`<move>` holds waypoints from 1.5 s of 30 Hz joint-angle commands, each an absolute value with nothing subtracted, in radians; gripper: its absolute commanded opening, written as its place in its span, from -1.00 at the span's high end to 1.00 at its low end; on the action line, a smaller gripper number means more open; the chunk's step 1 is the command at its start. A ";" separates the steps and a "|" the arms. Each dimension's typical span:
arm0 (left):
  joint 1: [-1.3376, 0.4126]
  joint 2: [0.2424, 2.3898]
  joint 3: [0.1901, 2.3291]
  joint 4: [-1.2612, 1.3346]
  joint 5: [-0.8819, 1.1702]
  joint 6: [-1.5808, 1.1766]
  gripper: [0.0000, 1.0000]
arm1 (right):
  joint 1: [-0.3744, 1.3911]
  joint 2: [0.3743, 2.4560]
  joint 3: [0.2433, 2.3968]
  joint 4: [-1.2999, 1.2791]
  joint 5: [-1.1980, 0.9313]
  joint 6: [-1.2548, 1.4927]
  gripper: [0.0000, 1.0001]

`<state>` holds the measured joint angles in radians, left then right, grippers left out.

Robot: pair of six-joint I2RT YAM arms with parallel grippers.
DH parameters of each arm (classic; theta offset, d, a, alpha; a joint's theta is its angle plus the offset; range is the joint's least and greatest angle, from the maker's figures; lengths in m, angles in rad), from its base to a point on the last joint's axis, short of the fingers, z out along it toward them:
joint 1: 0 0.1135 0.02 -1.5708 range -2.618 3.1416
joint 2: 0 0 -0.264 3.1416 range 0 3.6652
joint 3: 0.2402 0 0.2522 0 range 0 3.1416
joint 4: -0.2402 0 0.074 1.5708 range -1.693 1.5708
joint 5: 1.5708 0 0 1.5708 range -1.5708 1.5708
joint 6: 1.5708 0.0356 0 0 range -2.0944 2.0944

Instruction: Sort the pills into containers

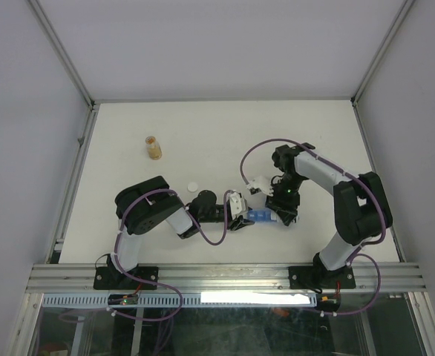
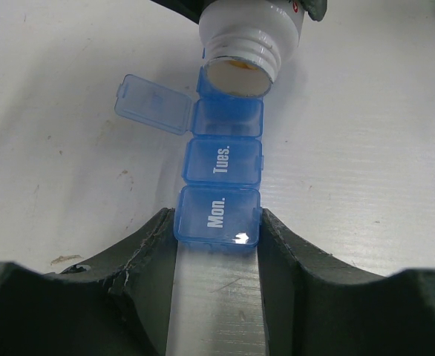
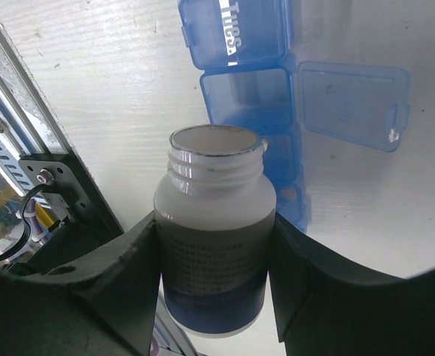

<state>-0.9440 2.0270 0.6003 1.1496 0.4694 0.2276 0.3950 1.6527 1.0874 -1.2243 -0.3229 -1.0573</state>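
Note:
The containers are one translucent blue pill-organizer strip (image 2: 223, 159) (image 1: 260, 216) lying on the white table. My left gripper (image 2: 217, 245) (image 1: 240, 211) is shut on its "Mon." end, with both fingers pressed on that compartment's sides. The third compartment (image 3: 249, 100) is open, its lid (image 2: 152, 104) (image 3: 351, 104) flipped aside. My right gripper (image 3: 216, 259) (image 1: 283, 210) is shut on a white bottle (image 3: 214, 237) with no cap. The bottle (image 2: 251, 37) is tipped with its mouth just over the open compartment. A trace of orange shows inside the mouth; no single pills can be made out.
A small clear bottle with orange contents (image 1: 154, 147) stands at the back left. A white round cap (image 1: 193, 186) lies near the left arm. The aluminium rail (image 1: 225, 276) runs along the near edge, well in front of the right gripper (image 3: 24, 126).

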 commanded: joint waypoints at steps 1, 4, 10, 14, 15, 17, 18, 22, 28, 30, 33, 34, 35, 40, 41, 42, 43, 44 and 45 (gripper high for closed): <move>-0.959 1.989 0.596 1.171 0.472 0.242 0.17 | 0.411 1.659 1.140 -1.263 -0.295 -1.025 1.00; -0.959 1.988 0.597 1.171 0.474 0.242 0.17 | 0.419 1.666 1.141 -1.266 -0.287 -1.020 1.00; -0.959 1.989 0.597 1.169 0.476 0.242 0.17 | 0.434 1.678 1.150 -1.277 -0.271 -1.006 1.00; -0.960 1.989 0.598 1.167 0.476 0.242 0.17 | 0.444 1.687 1.163 -1.286 -0.256 -0.990 1.00; -0.960 1.989 0.598 1.167 0.477 0.242 0.17 | 0.445 1.691 1.167 -1.289 -0.252 -0.986 1.00; -0.959 1.989 0.598 1.167 0.477 0.242 0.17 | 0.448 1.696 1.173 -1.294 -0.248 -0.981 1.00; -0.960 1.989 0.599 1.167 0.477 0.242 0.17 | 0.450 1.698 1.174 -1.295 -0.244 -0.979 1.00; -0.960 1.989 0.598 1.167 0.479 0.242 0.17 | 0.455 1.704 1.182 -1.299 -0.237 -0.972 1.00; -0.960 1.989 0.601 1.169 0.483 0.241 0.17 | 0.464 1.709 1.191 -1.308 -0.229 -0.963 1.00; -0.960 1.990 0.600 1.168 0.485 0.241 0.17 | 0.465 1.712 1.195 -1.313 -0.227 -0.960 1.00; -0.960 1.989 0.601 1.167 0.485 0.241 0.17 | 0.470 1.718 1.203 -1.321 -0.226 -0.957 1.00; -0.960 1.989 0.600 1.167 0.484 0.241 0.17 | 0.472 1.721 1.206 -1.323 -0.225 -0.955 1.00; -0.960 1.989 0.600 1.167 0.485 0.241 0.17 | 0.474 1.722 1.208 -1.326 -0.225 -0.953 1.00; -0.960 1.990 0.600 1.167 0.486 0.241 0.17 | 0.481 1.734 1.219 -1.331 -0.213 -0.945 1.00; -0.960 1.990 0.600 1.167 0.487 0.241 0.17 | 0.483 1.737 1.220 -1.333 -0.213 -0.944 1.00; -0.960 1.990 0.601 1.167 0.487 0.241 0.17 | 0.483 1.739 1.223 -1.333 -0.211 -0.943 1.00; -0.960 1.990 0.601 1.167 0.488 0.241 0.17 | 0.484 1.741 1.224 -1.335 -0.210 -0.940 1.00; -0.960 1.989 0.602 1.167 0.488 0.239 0.17 | 0.486 1.743 1.226 -1.336 -0.206 -0.939 1.00; -0.960 1.990 0.601 1.167 0.487 0.239 0.18 | 0.487 1.745 1.227 -1.337 -0.204 -0.938 1.00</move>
<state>-0.9440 2.0270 0.6003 1.1492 0.4702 0.2279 0.4774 1.7412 1.1839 -1.2991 -0.2298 -0.9550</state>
